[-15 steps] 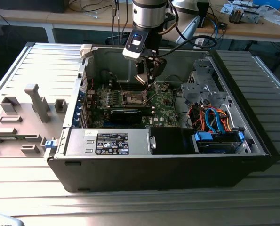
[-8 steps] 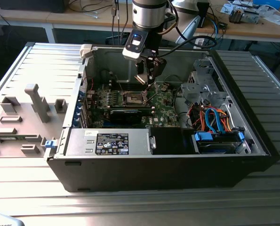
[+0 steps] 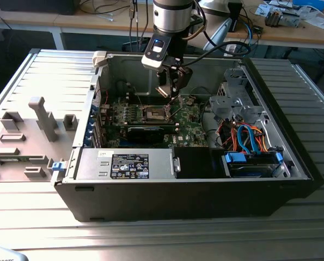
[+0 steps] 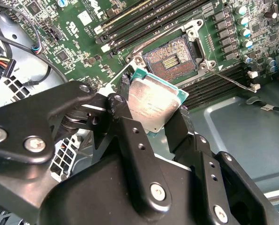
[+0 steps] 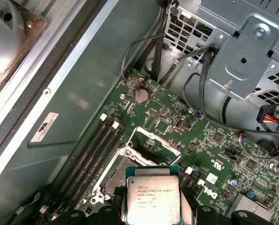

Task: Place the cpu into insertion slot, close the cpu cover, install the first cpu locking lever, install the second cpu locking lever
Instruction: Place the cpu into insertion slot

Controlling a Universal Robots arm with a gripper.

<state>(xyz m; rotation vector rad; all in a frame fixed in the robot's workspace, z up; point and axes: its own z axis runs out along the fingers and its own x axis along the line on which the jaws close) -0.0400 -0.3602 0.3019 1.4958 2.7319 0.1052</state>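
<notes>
Black jointed metal hand (image 4: 154,110) sits closest to the lens in the second wrist view, clenched on the small flat square cpu (image 4: 151,99), which has a dull silver-grey top and a green edge. Fingers (image 4: 177,129) pinch two opposite edges. Judged reason: the edge grip keeps the underside free and clear of the contacts. The cpu is in the air, tilted, not seated.

Just past the fingertips lies the insertion slot (image 4: 172,58), a small square socket with a brownish-gold contact field and metal rim, on the green motherboard (image 4: 83,28). The contact field is bare, so the slot is ready to receive. In the first wrist view the hand (image 5: 152,202) holds the cpu (image 5: 153,199) over the near part of the slot (image 5: 115,174). Beyond the slot, away from the hand, stands what looks like the thin silver cpu cover (image 5: 155,143), swung up out of the way. A thin metal lever rod (image 4: 230,78) lies beside the socket, apparently unlatched.

In the exterior view the hand (image 3: 172,89) hangs inside the dark open computer case (image 3: 205,185), over the slot (image 3: 153,112). The case rests on a ribbed grey metal table (image 3: 151,239).

Hidden or unclear:
- The cpu underside is not visible.
- Part of the slot is covered by the chip in the first wrist view.
- The fingertips there are cut off at the frame edge.
- The second lever is hard to make out.
- The cpu's height above the slot is unclear.
</notes>
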